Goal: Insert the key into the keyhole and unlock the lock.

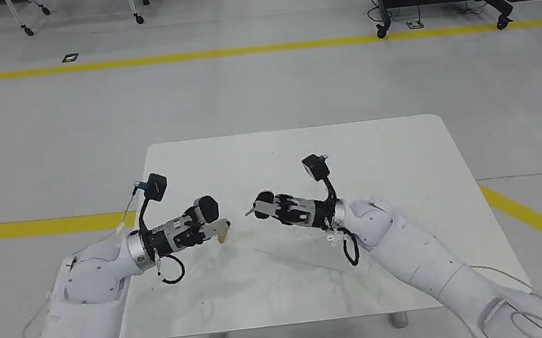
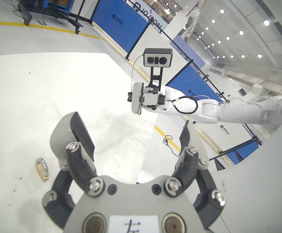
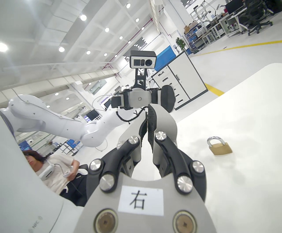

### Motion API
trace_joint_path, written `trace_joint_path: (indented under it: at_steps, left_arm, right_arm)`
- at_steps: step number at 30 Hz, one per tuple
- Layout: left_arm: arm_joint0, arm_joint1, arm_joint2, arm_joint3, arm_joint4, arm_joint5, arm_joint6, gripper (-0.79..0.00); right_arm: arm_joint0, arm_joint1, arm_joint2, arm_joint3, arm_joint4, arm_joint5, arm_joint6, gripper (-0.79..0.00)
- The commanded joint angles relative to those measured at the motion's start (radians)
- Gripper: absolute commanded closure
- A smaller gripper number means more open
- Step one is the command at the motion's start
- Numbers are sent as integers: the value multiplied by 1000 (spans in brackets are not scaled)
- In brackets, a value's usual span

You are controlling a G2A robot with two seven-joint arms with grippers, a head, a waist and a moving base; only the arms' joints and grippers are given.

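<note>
One brass padlock, silver shackle; left end effector spread, right end effector closed.

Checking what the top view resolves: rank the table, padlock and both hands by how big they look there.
1. table, by far the largest.
2. left hand and right hand: they look about alike, so I won't rank them.
3. padlock, smallest, standing close by the left hand.

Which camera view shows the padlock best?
The right wrist view: the padlock stands upright, silver shackle and brass body both plain. The left wrist view shows it nearly edge-on; the top view shows a small tan speck.
</note>
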Motion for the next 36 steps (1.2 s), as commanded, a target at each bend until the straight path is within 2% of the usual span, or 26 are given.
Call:
trace_joint_path:
  at_steps: [1, 4, 8, 11, 17, 27, 32, 35, 36]
  left_arm:
    - [-4, 2, 16, 8, -31, -5, -14, -474]
    - [-13, 7, 30, 21, -52, -23, -51, -517]
    - [-16, 11, 45, 29, -49, -34, -50, -372]
    - [-19, 13, 54, 32, -48, -36, -45, -351]
    - [-23, 19, 66, 40, -56, -34, -30, -363]
    - [-23, 29, 86, 37, -42, -37, -14, -320]
    - [-22, 34, 94, 35, -26, -34, 5, -234]
    - [-22, 36, 97, 35, -17, -24, 19, -139]
    - [-22, 37, 98, 34, -16, -21, 24, -68]
  right_arm:
    - [9, -4, -7, 14, 61, 0, 51, 0]
    - [20, -16, -19, 30, 129, 0, 105, 0]
    - [35, -34, -29, 64, 185, 0, 164, 0]
    - [45, -49, -33, 89, 211, 0, 197, 0]
    - [56, -78, -29, 132, 244, 0, 254, 0]
    - [61, -118, -5, 180, 269, 0, 330, 0]
    - [58, -131, 19, 192, 275, 0, 364, 0]
    - [53, -139, 33, 195, 273, 0, 386, 0]
    - [52, -141, 37, 197, 272, 0, 393, 0]
